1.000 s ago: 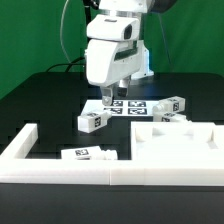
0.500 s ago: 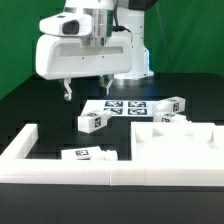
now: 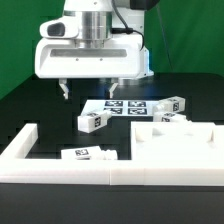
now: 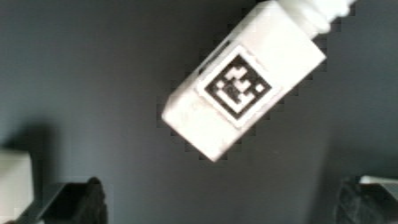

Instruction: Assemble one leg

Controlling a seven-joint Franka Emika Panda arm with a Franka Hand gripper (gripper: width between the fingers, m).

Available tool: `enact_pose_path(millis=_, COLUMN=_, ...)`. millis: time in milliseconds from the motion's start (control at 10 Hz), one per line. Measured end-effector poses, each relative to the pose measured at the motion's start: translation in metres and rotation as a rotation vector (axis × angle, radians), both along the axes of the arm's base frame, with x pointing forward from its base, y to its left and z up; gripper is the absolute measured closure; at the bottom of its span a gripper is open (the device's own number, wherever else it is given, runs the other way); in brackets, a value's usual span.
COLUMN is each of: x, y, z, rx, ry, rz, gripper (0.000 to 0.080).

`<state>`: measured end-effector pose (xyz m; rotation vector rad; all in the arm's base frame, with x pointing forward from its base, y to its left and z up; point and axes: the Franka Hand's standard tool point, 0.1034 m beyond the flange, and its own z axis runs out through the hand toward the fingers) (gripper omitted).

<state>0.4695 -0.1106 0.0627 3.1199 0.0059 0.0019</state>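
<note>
My gripper (image 3: 88, 90) hangs open and empty above the table, its two fingertips (image 3: 65, 91) spread wide. A leg (image 3: 93, 121), a short white post with marker tags, lies on the black table just below and slightly to the exterior view's right of the gripper. The wrist view shows this leg (image 4: 249, 85) lying diagonally, one tag facing up, ahead of the open gripper (image 4: 222, 205) and apart from both fingers. Three more legs lie around: one by the front wall (image 3: 87, 154) and two at the right (image 3: 172, 105), (image 3: 170, 117).
The marker board (image 3: 125, 106) lies flat behind the near leg. The large white panel (image 3: 185, 140) sits at the exterior view's right. The long white L-shaped border wall (image 3: 50, 168) runs along the front and left.
The gripper has swung round so its fingers now spread across the exterior view, and it has shifted left then slightly right. The legs have not moved.
</note>
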Motion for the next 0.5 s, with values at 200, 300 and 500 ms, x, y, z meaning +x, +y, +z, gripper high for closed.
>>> enact_pose_path(millis=200, x=0.0064, y=-0.003, z=-0.0035, rx=0.003, ry=-0.033, rz=-0.156, gripper=0.015)
enact_pose_path(millis=300, x=0.0064, y=0.0, z=-0.0038, rx=0.015, ry=-0.034, rz=-0.258, gripper=0.015)
enact_pose_path(millis=500, x=0.0044, y=0.0016, z=-0.0068, rx=0.043, ry=-0.028, rz=-0.441, gripper=0.015)
